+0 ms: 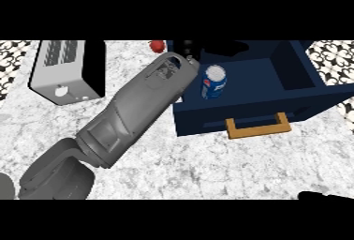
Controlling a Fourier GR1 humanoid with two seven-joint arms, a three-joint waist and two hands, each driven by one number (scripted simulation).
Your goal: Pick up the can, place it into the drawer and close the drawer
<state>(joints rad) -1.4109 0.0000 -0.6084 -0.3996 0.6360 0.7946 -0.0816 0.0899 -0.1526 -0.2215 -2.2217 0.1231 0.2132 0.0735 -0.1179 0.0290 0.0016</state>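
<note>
While the can stands upright inside the open drawer, the left robot hand sits just beside it, up-left, its fingers hidden, so I cannot tell its state.

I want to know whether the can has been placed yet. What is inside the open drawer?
The blue can stands upright inside the navy drawer, near its left wall. The left forearm covers the drawer's left edge; the left hand is mostly hidden.

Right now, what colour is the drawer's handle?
Orange-tan, against the dark blue drawer; the handle shows best in the head view.
</note>
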